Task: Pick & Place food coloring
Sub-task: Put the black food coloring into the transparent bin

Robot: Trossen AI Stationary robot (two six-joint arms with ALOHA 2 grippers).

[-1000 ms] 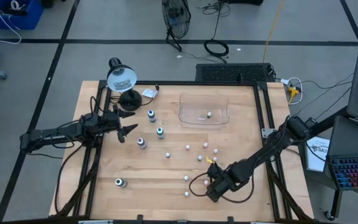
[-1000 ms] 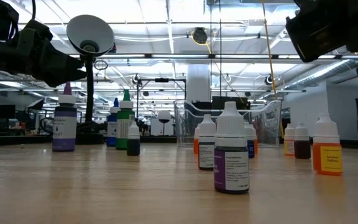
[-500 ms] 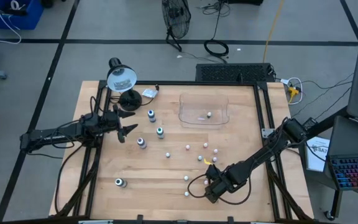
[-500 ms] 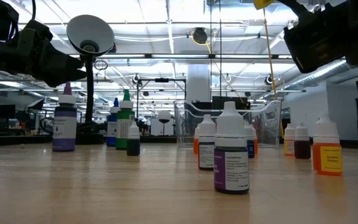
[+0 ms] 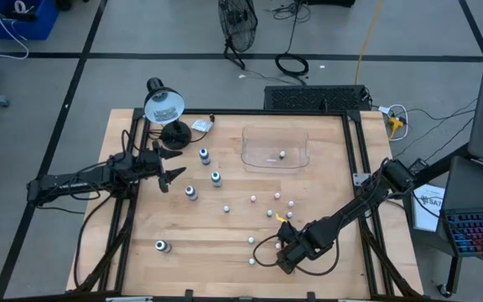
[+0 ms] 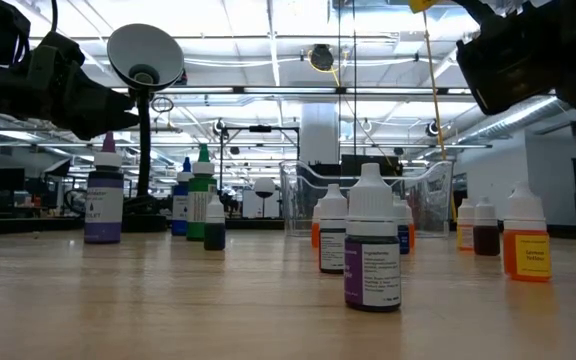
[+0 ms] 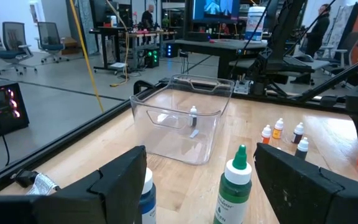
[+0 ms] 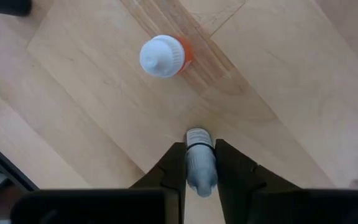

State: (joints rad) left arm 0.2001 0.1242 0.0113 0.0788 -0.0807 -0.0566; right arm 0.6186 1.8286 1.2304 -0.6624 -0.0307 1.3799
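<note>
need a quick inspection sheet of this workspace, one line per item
surface: light wooden table in a black frame, bottles scattered over it.
job's things: small white-capped food coloring bottles loose mid-table; one inside the clear plastic tray; larger green-topped bottle and blue-topped bottle on the left half.
clutter: black desk lamp at the back-left corner.
grippers: right tool shut on a whitish-capped bottle near the front edge, an orange bottle standing just beyond; left tool open, waiting above the left side.
cables: black cable coiled on the floor behind the table.
surroundings: floor fan, keyboard on the right.
</note>
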